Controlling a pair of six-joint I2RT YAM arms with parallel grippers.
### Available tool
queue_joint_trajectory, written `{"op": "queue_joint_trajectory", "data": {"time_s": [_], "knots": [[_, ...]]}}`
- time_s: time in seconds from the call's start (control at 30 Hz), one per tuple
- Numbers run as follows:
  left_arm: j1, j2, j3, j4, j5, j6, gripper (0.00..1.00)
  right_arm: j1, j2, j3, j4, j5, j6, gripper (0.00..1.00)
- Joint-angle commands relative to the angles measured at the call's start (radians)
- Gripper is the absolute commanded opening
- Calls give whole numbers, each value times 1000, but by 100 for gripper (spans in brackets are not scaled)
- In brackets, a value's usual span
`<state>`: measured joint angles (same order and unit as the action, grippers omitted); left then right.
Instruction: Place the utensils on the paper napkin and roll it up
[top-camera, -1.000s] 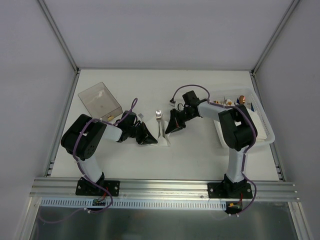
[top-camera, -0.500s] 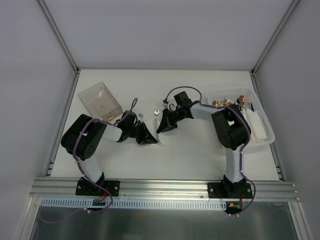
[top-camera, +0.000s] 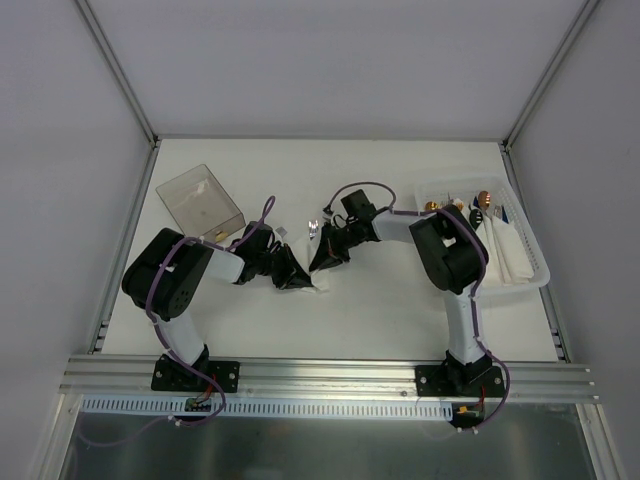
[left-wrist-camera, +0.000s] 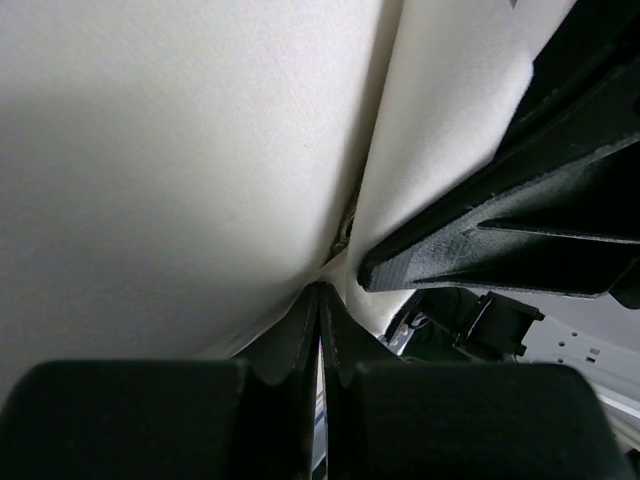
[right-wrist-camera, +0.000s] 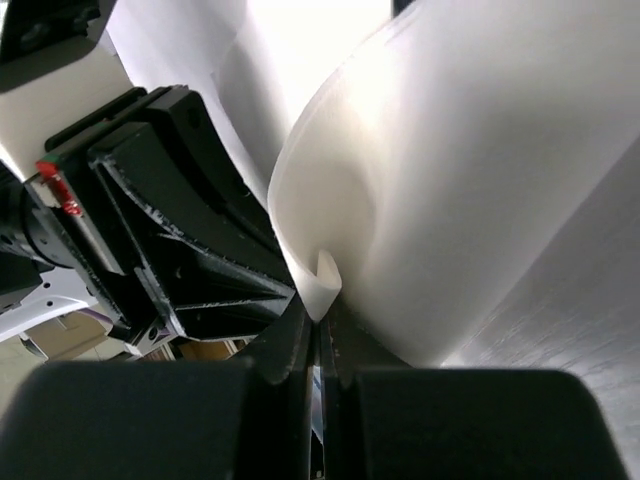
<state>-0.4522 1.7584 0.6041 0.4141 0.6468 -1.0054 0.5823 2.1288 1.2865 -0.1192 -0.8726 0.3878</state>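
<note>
White paper dominates the middle of the top view: the paper napkin (top-camera: 322, 284) lies on the counter (top-camera: 400, 310), bunched between the two arms. The left gripper (top-camera: 297, 278) and the right gripper (top-camera: 322, 263) both reach down to it, tips very near each other. Of the utensils (top-camera: 313, 227) only a silver end shows, sticking out just beyond the grippers on the far side. A clear plastic box (top-camera: 200, 200) sits at the far left, and a white tray (top-camera: 533, 268) holding small gold-coloured items (top-camera: 483, 198) stands at the right.

From the left wrist, the left gripper (left-wrist-camera: 320, 300) has its fingers pressed together, pinching a fold of the paper napkin (left-wrist-camera: 180, 150) that rises in two sheets meeting at a crease. The black right gripper (left-wrist-camera: 520, 220) sits close at the right, against the paper.

From the right wrist, the right gripper (right-wrist-camera: 320, 325) is likewise clamped together on the curled edge of the paper napkin (right-wrist-camera: 480, 180), which arches up and over in a loose roll. The left gripper (right-wrist-camera: 180, 230) is just beside it on the left.
</note>
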Motion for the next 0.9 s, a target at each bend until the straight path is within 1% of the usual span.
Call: {"op": "queue_joint_trajectory", "data": {"time_s": [0.0, 0.1, 0.2, 0.23, 0.27, 0.3, 0.37, 0.4, 0.43, 0.47, 0.5, 0.53, 0.57, 0.6, 0.7, 0.87], "knots": [[-8, -7, -24, -61, -76, 31, 0, 10, 22, 28, 32, 23, 29, 0], [-8, -65, -50, -73, -96, 30, 0, 10, 26, 22, 30, 38, 37, 0], [-8, -161, -75, -110, -136, 37, 0, 11, 37, 17, 29, 46, 45, 2], [-9, -218, -82, -127, -162, 42, 1, 11, 43, 17, 29, 46, 48, 2], [-8, -249, -84, -147, -179, 48, 2, 10, 48, 17, 30, 46, 51, 3], [-8, -276, -86, -165, -193, 60, 4, 8, 51, 17, 29, 44, 54, 6], [-8, -367, -90, -227, -246, 70, 7, 8, 62, 20, 30, 46, 59, 10], [-8, -394, -93, -241, -263, 74, 9, 8, 63, 20, 30, 44, 60, 18], [-9, -445, -99, -259, -277, 77, 10, 8, 66, 20, 32, 44, 66, 24], [-9, -467, -99, -271, -307, 80, 12, 10, 71, 22, 30, 44, 71, 37], [-8, -484, -99, -282, -321, 80, 13, 10, 72, 20, 32, 46, 74, 46], [-8, -509, -99, -291, -332, 79, 14, 8, 74, 20, 32, 47, 77, 53], [-6, -519, -99, -296, -341, 77, 16, 8, 75, 22, 30, 46, 82, 57], [-6, -527, -98, -297, -360, 70, 17, 10, 77, 25, 32, 41, 82, 61], [-6, -534, -76, -296, -372, 64, 19, 10, 71, 20, 39, 44, 88, 65], [-9, -490, -33, -293, -361, 73, 17, 5, 75, 16, 64, 44, 140, 66]]}}
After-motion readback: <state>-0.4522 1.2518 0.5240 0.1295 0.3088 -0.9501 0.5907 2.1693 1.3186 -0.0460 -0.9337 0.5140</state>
